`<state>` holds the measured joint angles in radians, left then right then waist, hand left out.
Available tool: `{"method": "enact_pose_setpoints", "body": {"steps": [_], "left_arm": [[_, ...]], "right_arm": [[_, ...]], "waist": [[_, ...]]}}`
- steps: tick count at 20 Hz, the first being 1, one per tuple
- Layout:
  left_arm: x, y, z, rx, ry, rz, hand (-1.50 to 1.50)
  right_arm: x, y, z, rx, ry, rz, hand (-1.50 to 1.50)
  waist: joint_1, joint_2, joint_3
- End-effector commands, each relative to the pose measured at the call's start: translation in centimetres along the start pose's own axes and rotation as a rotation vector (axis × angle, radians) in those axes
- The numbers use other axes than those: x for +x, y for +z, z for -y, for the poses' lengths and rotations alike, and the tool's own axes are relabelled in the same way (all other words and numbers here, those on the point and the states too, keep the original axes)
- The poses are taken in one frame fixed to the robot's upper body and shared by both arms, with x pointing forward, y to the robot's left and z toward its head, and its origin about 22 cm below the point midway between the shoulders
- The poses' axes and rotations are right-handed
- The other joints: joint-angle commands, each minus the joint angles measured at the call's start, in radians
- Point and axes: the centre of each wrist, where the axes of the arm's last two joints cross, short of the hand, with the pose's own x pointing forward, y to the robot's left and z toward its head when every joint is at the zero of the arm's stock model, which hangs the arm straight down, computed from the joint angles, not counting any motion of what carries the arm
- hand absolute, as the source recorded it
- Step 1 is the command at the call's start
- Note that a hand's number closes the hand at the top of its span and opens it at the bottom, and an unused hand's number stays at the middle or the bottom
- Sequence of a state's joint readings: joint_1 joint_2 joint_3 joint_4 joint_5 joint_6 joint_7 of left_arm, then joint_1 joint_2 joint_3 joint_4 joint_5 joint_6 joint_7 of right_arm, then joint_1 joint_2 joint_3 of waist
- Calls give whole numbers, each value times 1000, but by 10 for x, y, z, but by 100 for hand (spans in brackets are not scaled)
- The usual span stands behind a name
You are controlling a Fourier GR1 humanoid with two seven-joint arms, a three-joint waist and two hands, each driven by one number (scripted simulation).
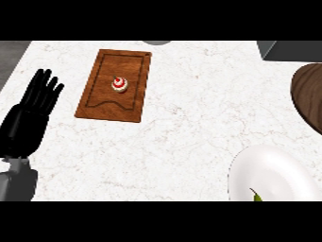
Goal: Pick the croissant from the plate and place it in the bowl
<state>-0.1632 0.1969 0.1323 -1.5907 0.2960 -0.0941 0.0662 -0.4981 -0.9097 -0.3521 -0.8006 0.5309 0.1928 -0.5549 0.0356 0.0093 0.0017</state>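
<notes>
A white plate point(271, 175) lies at the lower right, cut off by the view's edge. Only a small green tip point(256, 196) shows at its lower rim; I see no croissant on the part in view. A dark brown wooden bowl point(320, 94) is at the right edge, partly out of view. My left hand point(27, 118) rests open at the far left, fingers straight and pointing up, far from both plate and bowl. My right hand does not show.
A wooden cutting board point(104, 101) lies left of centre with a small red and white item point(119, 84) on it. A grey box point(296, 49) stands at the top right. The counter's left edge runs behind my left hand.
</notes>
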Motion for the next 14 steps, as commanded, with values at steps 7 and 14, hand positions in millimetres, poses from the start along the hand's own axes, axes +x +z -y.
{"method": "enact_pose_setpoints", "body": {"steps": [7,14], "left_arm": [[15,-10,9,-34,13,18,0],[7,-14,21,-52,1,16,0]], "right_arm": [[1,-43,-34,33,11,-61,150],[-9,-35,-88,200,-20,-235,150]], "waist": [[46,15,3],[55,28,6]]}}
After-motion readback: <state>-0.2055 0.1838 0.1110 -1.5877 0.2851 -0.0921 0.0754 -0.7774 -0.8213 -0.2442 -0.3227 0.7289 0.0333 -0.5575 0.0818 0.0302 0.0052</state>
